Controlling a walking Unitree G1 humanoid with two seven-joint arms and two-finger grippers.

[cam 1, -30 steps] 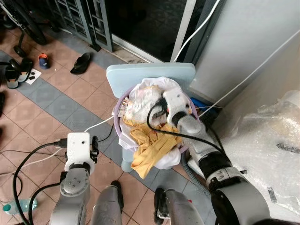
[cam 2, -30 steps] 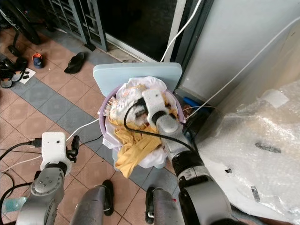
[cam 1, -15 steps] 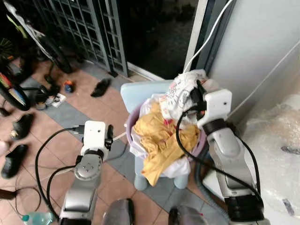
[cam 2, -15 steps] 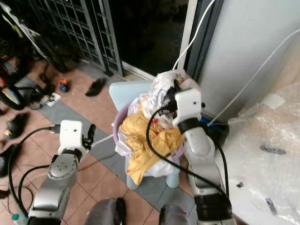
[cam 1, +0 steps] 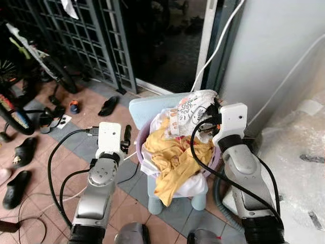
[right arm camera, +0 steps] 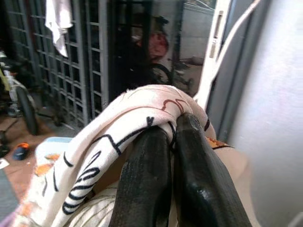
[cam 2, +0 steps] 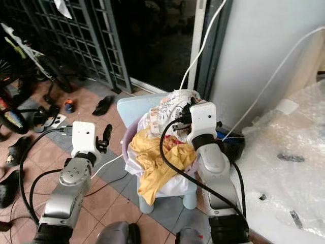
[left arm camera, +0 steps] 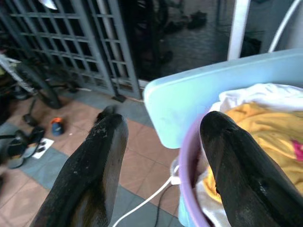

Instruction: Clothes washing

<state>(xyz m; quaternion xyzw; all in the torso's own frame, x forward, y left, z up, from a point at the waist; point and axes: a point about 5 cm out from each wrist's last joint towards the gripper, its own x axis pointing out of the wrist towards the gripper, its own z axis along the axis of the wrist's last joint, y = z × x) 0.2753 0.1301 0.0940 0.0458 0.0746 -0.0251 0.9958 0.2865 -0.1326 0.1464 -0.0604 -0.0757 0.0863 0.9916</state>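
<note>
A purple laundry basket (cam 1: 140, 143) heaped with yellow cloth (cam 1: 175, 158) sits on a pale blue stool (cam 1: 147, 107). The right tool (cam 1: 212, 113) pinches a white patterned garment (cam 1: 190, 109) above the basket's far side. The left tool (cam 1: 126, 137) hovers just left of the basket rim.

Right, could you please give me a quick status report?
Right end effector shut on patterned cloth, above purple basket. Left end effector open beside basket rim. Yellow garment overhangs the front.
</note>
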